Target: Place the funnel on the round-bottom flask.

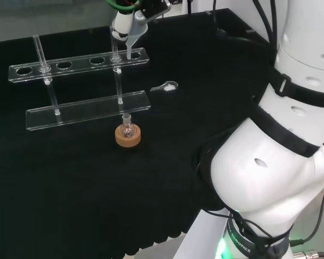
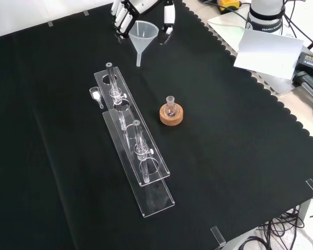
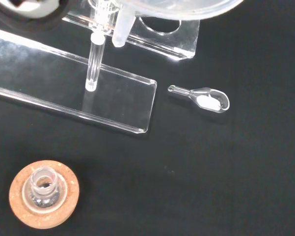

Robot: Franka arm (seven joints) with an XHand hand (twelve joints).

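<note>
Black-cloth bench [image 2: 239, 156]: clear rack [image 2: 133, 138], cork-ring flask [image 2: 171, 110], small scoop [image 2: 96, 96].

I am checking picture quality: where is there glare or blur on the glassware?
Wrist view: the funnel is close and blurred, and the clear rack reflects light in pale streaks, while the flask on its cork ring is sharp. Head view: the rack edges glint against the black cloth.

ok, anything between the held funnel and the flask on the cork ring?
Front view: bare black cloth between the funnel in the hand and the flask on its cork ring. The clear rack stands left of that line.
</note>
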